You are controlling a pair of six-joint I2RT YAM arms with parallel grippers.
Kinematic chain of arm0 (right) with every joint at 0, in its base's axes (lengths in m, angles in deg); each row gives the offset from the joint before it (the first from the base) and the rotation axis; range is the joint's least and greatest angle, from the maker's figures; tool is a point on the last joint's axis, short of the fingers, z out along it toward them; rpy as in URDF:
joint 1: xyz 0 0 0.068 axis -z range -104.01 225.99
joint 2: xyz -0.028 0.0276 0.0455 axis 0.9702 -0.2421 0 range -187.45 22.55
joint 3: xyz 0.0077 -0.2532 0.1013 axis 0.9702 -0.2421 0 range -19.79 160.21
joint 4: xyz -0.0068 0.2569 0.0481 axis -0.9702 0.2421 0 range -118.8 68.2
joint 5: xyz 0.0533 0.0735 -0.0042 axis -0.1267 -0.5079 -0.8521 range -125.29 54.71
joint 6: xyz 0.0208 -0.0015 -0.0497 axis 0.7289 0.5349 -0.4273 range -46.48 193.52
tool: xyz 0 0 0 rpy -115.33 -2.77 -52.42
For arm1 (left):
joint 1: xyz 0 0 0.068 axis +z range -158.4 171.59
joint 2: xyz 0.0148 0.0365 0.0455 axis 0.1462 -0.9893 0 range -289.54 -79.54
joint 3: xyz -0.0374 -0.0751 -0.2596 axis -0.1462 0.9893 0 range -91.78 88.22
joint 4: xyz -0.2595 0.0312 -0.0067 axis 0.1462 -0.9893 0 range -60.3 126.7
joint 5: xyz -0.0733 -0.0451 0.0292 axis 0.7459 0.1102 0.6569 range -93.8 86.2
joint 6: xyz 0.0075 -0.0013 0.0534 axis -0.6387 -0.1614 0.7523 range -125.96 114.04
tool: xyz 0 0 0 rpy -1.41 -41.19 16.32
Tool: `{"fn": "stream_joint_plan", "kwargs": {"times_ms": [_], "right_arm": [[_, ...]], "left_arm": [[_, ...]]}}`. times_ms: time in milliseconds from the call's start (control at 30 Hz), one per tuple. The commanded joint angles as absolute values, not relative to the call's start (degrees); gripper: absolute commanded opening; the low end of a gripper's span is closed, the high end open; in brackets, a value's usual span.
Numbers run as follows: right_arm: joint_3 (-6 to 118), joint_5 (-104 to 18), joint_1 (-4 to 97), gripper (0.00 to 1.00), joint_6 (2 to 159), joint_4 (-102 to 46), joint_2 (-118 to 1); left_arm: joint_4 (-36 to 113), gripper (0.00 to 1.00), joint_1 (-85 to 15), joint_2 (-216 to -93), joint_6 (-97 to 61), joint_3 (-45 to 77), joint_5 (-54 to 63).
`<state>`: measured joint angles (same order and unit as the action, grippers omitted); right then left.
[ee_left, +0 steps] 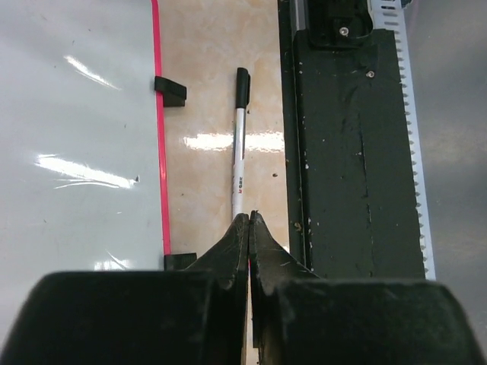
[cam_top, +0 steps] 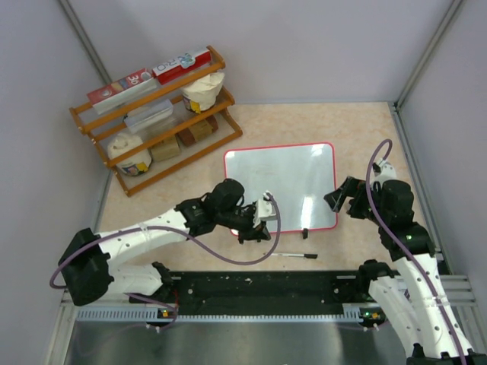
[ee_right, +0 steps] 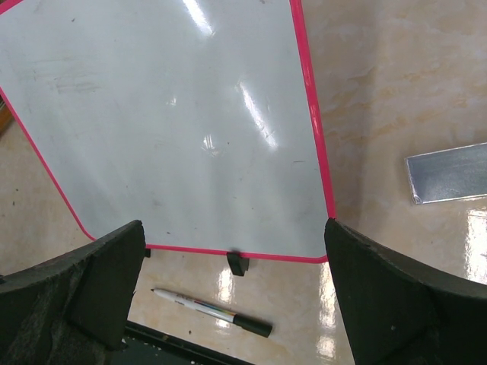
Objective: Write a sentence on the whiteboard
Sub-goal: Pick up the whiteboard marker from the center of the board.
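The whiteboard [cam_top: 278, 182] [ee_left: 76, 114] [ee_right: 175, 114] lies flat mid-table, glossy white with a red rim. The sentence is out of view; the board's face shows only glare and faint smudges. A white marker [cam_top: 293, 255] [ee_left: 239, 152] [ee_right: 205, 308] with a black end lies on the table just in front of the board's near edge. My left gripper [cam_top: 257, 236] [ee_left: 249, 217] is shut, jaws pressed together with nothing in them, right over the marker's near tip. My right gripper [cam_top: 342, 204] [ee_right: 233, 228] hovers wide open at the board's near right corner, holding nothing.
A wooden rack [cam_top: 156, 114] with boxes and tubs stands at the back left. The black base rail [cam_top: 251, 285] [ee_left: 350, 152] runs along the near edge, close in front of the marker. A metal strip [ee_right: 449, 171] lies right of the board. Walls close in on three sides.
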<state>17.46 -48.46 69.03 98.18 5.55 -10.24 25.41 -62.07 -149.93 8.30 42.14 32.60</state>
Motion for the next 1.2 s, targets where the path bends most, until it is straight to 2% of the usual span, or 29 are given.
{"fn": "stream_joint_plan", "kwargs": {"times_ms": [0,233,400,533,567,667,900,1167], "right_arm": [[18.62,-48.30,69.22,0.99,97.86,5.21,-10.23],[18.53,-48.39,69.22,0.99,97.78,5.12,-10.41],[18.53,-48.12,69.22,0.99,97.95,5.21,-10.76],[18.53,-48.30,69.13,0.99,97.95,5.12,-10.76],[18.53,-48.30,69.22,0.99,97.95,5.21,-10.67],[18.53,-48.30,69.22,0.99,98.04,5.21,-10.76],[18.53,-48.21,69.22,0.99,98.13,5.21,-10.32],[18.53,-48.21,69.31,0.99,98.21,5.30,-10.14]], "left_arm": [[23.34,0.00,-62.46,-150.90,11.70,39.71,31.45],[17.98,0.00,-67.37,-156.96,17.33,35.23,24.07],[17.19,0.10,-72.82,-166.27,18.65,30.40,19.59],[17.54,0.23,-75.29,-171.20,18.12,28.55,16.42],[17.63,0.31,-75.90,-172.08,18.12,28.20,15.98],[17.54,0.35,-76.26,-175.42,17.25,26.70,14.92],[19.82,0.41,-76.26,-179.47,17.59,26.96,15.80],[20.70,0.38,-76.26,-182.02,17.60,27.66,13.95]]}}
